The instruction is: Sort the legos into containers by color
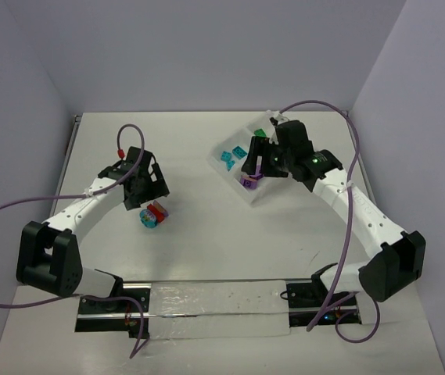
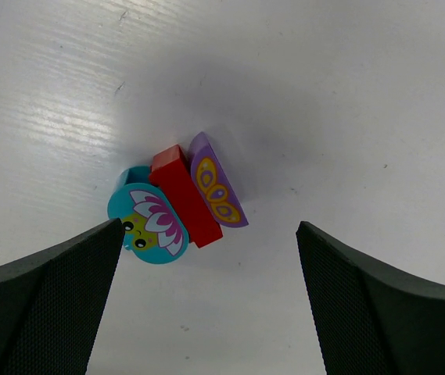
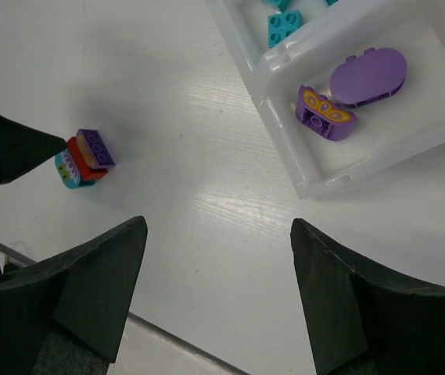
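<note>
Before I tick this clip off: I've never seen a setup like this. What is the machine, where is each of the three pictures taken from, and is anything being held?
These are two robot arms bolted at the near edge of a white table. The overhead picture looks down from above and behind them. The other two come from cameras on each wrist, so the dark shapes at the bottom of those are that arm's own fingers.

The left gripper hangs open just above a small clump of toy bricks: a teal piece, a red one and a purple one stuck together. It holds nothing.

The right gripper is also open and empty. It hovers near a clear plastic tray. One compartment has two purple pieces; the next has teal bricks. A green brick lies in a farther compartment.
</note>
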`<state>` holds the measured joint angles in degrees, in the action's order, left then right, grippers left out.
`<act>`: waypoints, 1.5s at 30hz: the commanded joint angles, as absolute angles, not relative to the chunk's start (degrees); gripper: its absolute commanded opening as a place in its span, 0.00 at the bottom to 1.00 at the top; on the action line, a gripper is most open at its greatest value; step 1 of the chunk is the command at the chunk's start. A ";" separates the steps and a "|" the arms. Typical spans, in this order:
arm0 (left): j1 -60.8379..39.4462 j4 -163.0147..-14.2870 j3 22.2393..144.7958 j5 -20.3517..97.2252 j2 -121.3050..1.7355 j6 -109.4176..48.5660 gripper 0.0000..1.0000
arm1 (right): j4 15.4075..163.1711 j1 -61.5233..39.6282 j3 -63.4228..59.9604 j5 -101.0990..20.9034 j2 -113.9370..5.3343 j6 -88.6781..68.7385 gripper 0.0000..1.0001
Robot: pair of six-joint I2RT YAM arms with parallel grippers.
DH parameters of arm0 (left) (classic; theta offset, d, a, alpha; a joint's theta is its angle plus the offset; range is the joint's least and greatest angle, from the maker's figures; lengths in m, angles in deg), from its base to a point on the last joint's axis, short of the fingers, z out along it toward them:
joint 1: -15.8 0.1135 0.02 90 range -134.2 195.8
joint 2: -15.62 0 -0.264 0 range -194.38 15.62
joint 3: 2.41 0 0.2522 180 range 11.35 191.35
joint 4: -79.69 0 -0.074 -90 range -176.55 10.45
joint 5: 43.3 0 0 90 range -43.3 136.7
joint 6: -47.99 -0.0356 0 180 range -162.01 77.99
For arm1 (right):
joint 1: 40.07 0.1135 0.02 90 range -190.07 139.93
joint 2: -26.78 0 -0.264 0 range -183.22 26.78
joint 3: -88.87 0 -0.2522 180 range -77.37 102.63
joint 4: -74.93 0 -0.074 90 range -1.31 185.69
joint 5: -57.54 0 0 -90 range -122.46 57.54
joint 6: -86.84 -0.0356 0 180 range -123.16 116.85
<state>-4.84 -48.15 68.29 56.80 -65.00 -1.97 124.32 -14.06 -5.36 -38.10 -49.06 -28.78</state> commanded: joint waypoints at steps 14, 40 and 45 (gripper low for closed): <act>-2.59 -62.13 65.69 62.21 -73.93 -4.15 0.99 | 117.22 -11.07 -12.35 -41.05 -44.65 -28.60 0.82; -11.76 -57.80 56.69 61.27 -63.42 8.13 0.99 | 115.77 -10.98 -15.66 -40.71 -42.84 -28.03 0.82; -15.04 -52.44 58.37 64.82 -64.80 9.61 0.99 | 115.42 -10.90 -16.04 -41.15 -43.15 -27.89 0.82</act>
<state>-12.42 -57.93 56.15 59.71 -64.68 7.25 118.06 -11.43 -15.19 -40.73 -44.70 -28.94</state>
